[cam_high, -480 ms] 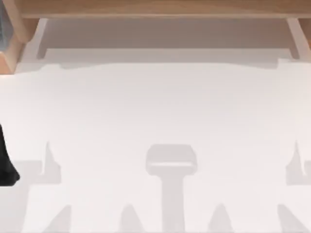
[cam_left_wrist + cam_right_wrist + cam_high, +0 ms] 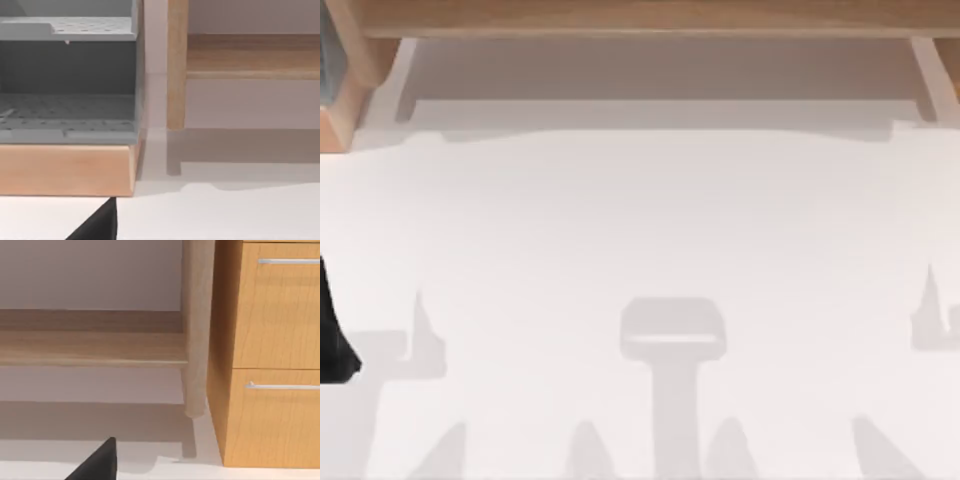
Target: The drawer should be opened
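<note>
A light wooden cabinet stands at the table's edge in the right wrist view. Its upper drawer and lower drawer each carry a thin metal handle, and both fronts sit flush with the cabinet. A black tip of my right gripper shows low in that view, well short of the cabinet. A black part of my left arm rests at the table's left edge in the top view. A black tip of my left gripper shows in the left wrist view.
A wooden shelf on posts runs along the back of the white table. At the back left stands a grey perforated rack on a wooden base, beside a shelf post.
The arm shadows at the table's lower right have shifted to the left. The left arm has not moved, and the drawers look the same.
</note>
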`<state>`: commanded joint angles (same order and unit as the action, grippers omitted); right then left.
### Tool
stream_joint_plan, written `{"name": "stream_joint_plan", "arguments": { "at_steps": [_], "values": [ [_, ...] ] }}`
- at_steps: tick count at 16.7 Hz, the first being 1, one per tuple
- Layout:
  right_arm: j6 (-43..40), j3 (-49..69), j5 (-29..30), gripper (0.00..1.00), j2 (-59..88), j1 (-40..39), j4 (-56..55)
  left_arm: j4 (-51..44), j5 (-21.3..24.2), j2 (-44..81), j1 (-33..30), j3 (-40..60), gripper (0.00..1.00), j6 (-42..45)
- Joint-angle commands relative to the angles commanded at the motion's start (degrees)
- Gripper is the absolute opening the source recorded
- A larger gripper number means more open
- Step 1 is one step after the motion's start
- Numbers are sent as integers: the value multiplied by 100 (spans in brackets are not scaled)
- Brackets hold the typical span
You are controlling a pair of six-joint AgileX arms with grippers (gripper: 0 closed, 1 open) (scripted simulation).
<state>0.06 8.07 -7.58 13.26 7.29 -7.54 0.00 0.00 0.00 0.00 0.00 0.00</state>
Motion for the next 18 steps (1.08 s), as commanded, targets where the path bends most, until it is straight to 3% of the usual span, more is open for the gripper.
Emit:
{"name": "stream_joint_plan", "arguments": {
  "at_steps": [10,18],
  "values": [
    [79,2048,-1871,100,4183,1955,-1912,0,0,0,0,0,100,0],
    [85,2348,-2158,100,4757,2225,-2203,0,0,0,0,0,100,0]
  ]
}}
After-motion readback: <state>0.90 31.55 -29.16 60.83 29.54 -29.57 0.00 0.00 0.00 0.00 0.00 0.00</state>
